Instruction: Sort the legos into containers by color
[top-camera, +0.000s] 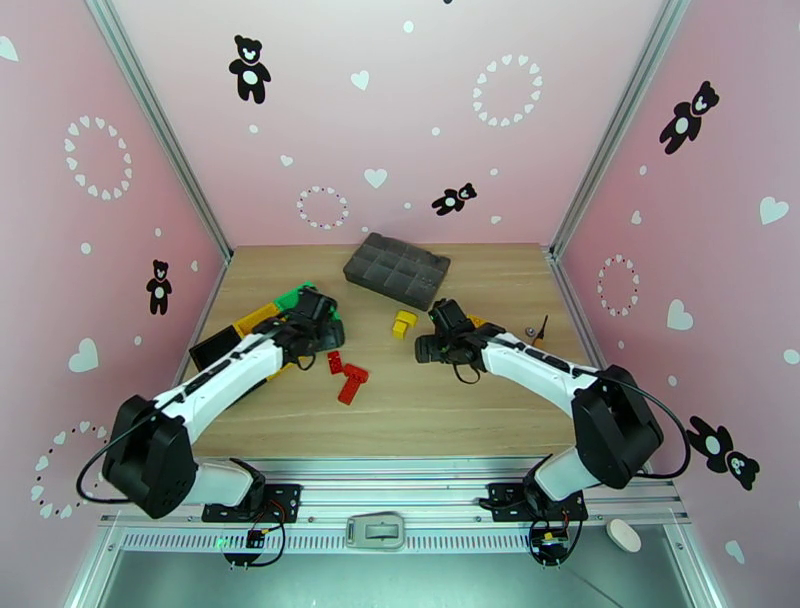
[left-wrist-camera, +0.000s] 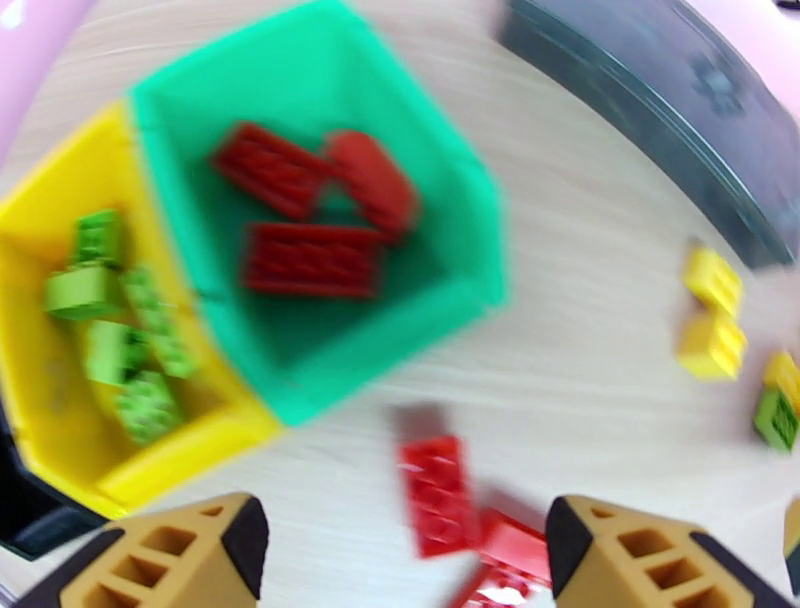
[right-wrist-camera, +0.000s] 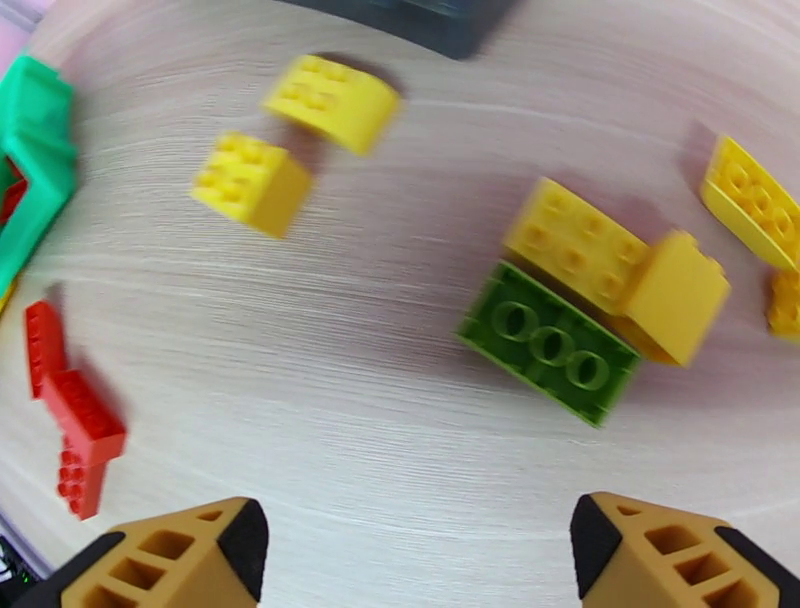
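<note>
Right now your left gripper (left-wrist-camera: 405, 540) is hanging with jaws apart and empty close to the loose red legos (left-wrist-camera: 437, 495) lying near the green bin (left-wrist-camera: 470, 250), which is holding red bricks (left-wrist-camera: 310, 258) while the yellow bin (left-wrist-camera: 180, 455) is holding green ones. Your right gripper (right-wrist-camera: 420, 540) is also gaping empty above a green brick (right-wrist-camera: 548, 342) that is touching yellow bricks (right-wrist-camera: 575, 245), so closing there you are risking pinching both colours and carrying one into the wrong bin.
</note>
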